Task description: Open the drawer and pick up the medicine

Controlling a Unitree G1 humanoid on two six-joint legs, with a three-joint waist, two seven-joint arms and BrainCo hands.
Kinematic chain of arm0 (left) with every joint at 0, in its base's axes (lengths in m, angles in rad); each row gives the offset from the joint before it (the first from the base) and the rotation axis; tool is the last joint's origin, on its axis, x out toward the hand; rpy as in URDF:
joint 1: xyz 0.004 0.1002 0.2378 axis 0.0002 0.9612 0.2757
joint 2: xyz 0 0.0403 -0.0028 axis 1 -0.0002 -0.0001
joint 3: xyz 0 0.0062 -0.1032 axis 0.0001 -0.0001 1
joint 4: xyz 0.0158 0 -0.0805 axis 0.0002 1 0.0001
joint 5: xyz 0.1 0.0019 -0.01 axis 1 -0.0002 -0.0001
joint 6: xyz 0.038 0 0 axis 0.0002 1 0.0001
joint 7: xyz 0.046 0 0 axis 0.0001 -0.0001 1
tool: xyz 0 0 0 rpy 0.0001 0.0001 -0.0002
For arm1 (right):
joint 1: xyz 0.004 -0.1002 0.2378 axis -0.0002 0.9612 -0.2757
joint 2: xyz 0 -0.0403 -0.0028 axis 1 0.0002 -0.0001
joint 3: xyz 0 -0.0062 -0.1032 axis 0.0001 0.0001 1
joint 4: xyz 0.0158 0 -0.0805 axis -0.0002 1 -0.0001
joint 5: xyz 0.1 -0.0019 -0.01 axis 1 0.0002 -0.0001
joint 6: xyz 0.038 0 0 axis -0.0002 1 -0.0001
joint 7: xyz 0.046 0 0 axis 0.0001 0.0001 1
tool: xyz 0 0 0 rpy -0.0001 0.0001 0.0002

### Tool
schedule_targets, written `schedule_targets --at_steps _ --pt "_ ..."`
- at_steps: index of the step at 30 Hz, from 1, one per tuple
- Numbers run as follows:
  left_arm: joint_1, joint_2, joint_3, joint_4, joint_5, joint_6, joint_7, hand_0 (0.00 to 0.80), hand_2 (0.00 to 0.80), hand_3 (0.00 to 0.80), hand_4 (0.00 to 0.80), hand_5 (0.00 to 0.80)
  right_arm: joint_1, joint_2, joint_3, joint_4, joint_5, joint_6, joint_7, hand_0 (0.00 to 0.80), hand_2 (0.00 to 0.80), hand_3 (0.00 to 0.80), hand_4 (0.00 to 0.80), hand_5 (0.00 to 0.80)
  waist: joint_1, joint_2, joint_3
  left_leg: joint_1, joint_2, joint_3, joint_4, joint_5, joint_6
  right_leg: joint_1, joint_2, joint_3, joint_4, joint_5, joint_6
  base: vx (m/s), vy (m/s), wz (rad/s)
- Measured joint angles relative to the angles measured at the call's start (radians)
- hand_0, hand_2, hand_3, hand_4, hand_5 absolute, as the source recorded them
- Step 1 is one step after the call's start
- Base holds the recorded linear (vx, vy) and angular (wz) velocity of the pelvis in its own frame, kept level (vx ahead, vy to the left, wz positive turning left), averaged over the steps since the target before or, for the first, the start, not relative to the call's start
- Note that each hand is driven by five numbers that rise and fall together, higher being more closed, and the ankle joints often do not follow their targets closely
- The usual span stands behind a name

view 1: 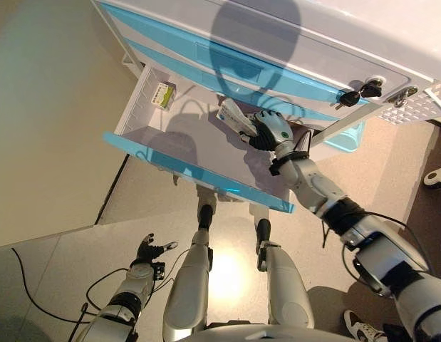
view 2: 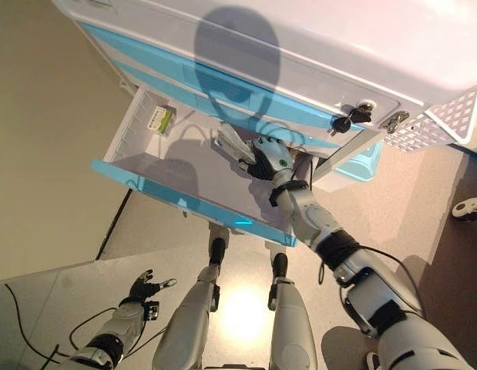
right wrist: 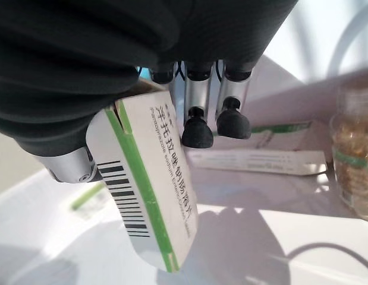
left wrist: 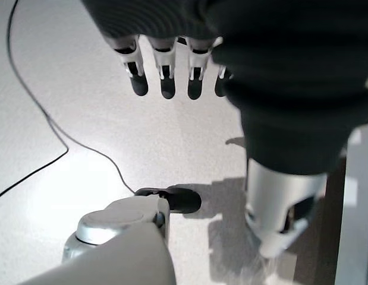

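Near the middle of the frame, the right robot hand (view 1: 266, 128) grips a white-and-green medicine box (right wrist: 149, 181) above the open white drawer with its blue front (view 1: 184, 167); the picking-up step looks under way, and next seems to be lifting it clear. Lower left, the left robot hand (view 1: 150, 249) hangs loose.

Open white drawer (view 1: 206, 153), green-white box (view 1: 163, 94) in its far corner

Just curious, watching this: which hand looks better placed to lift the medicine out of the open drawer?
The right hand: it already grips a medicine box above the drawer. The left hand hangs open near the floor.
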Motion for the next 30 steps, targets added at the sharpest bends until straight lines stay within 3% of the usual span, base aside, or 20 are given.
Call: schedule_targets --at_steps 5,9,13,14,16,19,23,30 --pt "0.032 0.009 0.071 0.041 0.040 0.024 -0.034 0.000 0.000 0.000 0.000 0.000 0.026 -0.079 -0.008 -0.153 0.131 -0.041 0.128 0.800 0.800 0.800 0.800 0.800 -0.010 -0.009 -0.016 0.063 0.006 0.005 -0.017 0.000 0.001 0.063 0.008 0.009 -0.024 0.005 -0.002 0.057 -0.053 -0.07" --pt "0.082 0.027 0.105 0.058 0.060 0.039 -0.067 0.000 0.000 0.000 0.000 0.000 0.066 -0.106 -0.025 -0.264 0.329 -0.062 0.257 0.800 0.800 0.800 0.800 0.800 -0.021 -0.023 -0.067 0.137 0.024 0.017 -0.046 -0.004 -0.005 0.139 0.023 0.008 -0.066 0.007 -0.009 0.064 -0.055 -0.09" --pt "0.119 0.033 0.108 0.072 0.077 0.044 -0.112 0.000 0.000 0.000 0.000 0.000 0.078 -0.134 0.001 -0.298 0.651 -0.051 0.433 0.800 0.800 0.800 0.800 0.800 -0.024 -0.025 -0.133 0.183 0.040 0.028 -0.072 -0.014 -0.011 0.182 0.037 0.012 -0.102 0.012 -0.014 0.041 -0.047 -0.10" --pt "0.119 0.033 0.107 0.071 0.078 0.044 -0.119 0.000 0.000 0.000 0.000 0.000 0.071 -0.155 0.023 -0.307 0.695 -0.043 0.458 0.800 0.800 0.800 0.800 0.800 -0.024 -0.023 -0.138 0.186 0.042 0.028 -0.074 -0.015 -0.011 0.188 0.040 0.012 -0.107 0.014 -0.017 0.044 -0.041 -0.08" --pt "0.126 0.031 0.106 0.070 0.077 0.043 -0.150 0.000 0.000 0.000 0.000 0.000 0.017 -0.235 0.126 -0.360 0.924 0.007 0.561 0.800 0.800 0.800 0.800 0.800 -0.022 -0.022 -0.163 0.215 0.055 0.033 -0.089 -0.016 -0.015 0.225 0.051 0.012 -0.142 0.024 -0.021 0.057 -0.033 -0.06" --pt "0.141 0.022 0.107 0.074 0.077 0.043 -0.169 0.000 0.000 0.000 0.000 0.000 -0.030 -0.302 0.159 -0.462 1.125 0.027 0.611 0.800 0.800 0.800 0.800 0.800 -0.023 -0.021 -0.196 0.268 0.067 0.055 -0.121 -0.015 -0.018 0.274 0.061 0.024 -0.191 0.036 -0.022 0.068 -0.032 -0.16" --pt "0.181 0.018 0.107 0.090 0.077 0.043 -0.179 0.000 0.000 0.000 0.000 0.000 -0.073 -0.348 0.145 -0.521 1.312 0.004 0.624 0.800 0.800 0.800 0.800 0.800 -0.026 -0.022 -0.260 0.326 0.078 0.082 -0.162 -0.016 -0.021 0.334 0.071 0.039 -0.263 0.057 -0.022 0.059 -0.013 -0.18" --pt "0.232 -0.010 0.108 0.126 0.079 0.047 -0.188 0.000 0.000 0.000 0.000 0.000 -0.069 -0.467 0.012 -0.536 1.453 -0.040 0.603 0.800 0.800 0.800 0.800 0.800 -0.025 -0.025 -0.341 0.399 0.087 0.106 -0.210 -0.018 -0.024 0.432 0.079 0.040 -0.361 0.084 -0.023 0.060 -0.010 -0.03"
